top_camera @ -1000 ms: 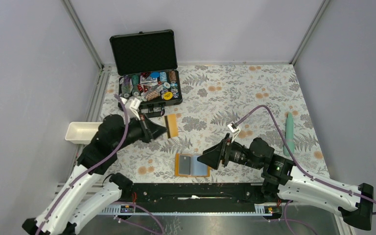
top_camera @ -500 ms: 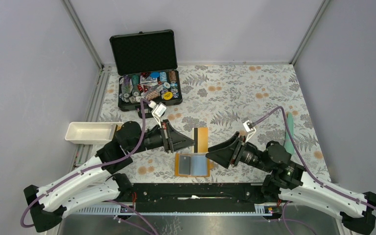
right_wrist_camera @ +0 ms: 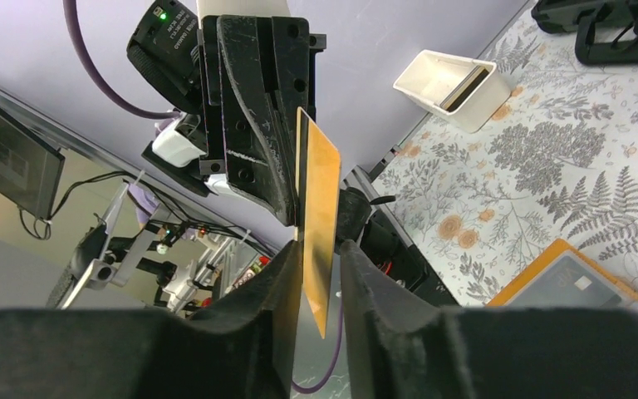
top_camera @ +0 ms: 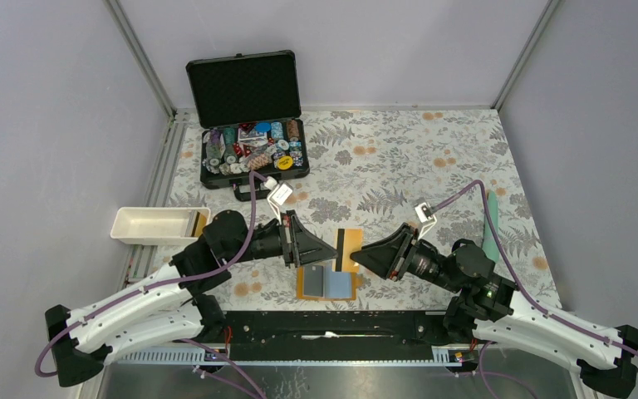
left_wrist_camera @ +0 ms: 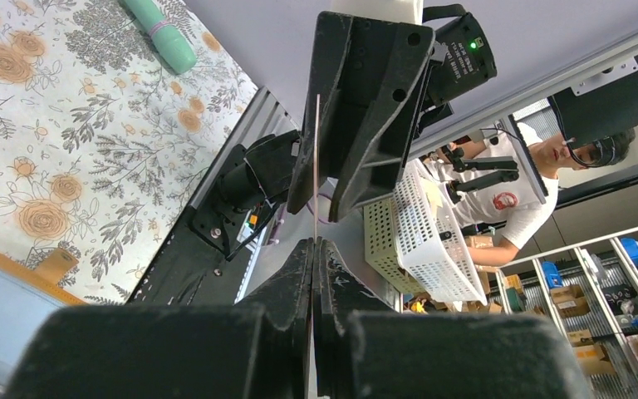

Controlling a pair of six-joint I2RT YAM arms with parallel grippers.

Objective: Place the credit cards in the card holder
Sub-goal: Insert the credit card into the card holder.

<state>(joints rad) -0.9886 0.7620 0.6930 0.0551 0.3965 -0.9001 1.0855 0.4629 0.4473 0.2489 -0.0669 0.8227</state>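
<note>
A gold credit card (top_camera: 348,247) with a black stripe hangs above the mat, a little beyond the open orange card holder (top_camera: 326,281). My left gripper (top_camera: 333,249) is shut on the card's left edge. The left wrist view shows the credit card (left_wrist_camera: 316,166) edge-on as a thin line. My right gripper (top_camera: 357,258) faces it from the right. Its jaws straddle the gold credit card (right_wrist_camera: 320,224): the left finger lies along it and a gap shows at the right finger. A dark card (top_camera: 314,278) lies in the card holder's left sleeve.
A white tray (top_camera: 145,224) with a card at its right end stands at the left edge. An open black case (top_camera: 253,150) of poker chips is at the back left. A green tool (top_camera: 491,226) lies to the right.
My left arm has carried the gold card rightward and nearer, over the card holder's far edge. The right gripper rose to meet it and its jaws have narrowed around the card's free end.
</note>
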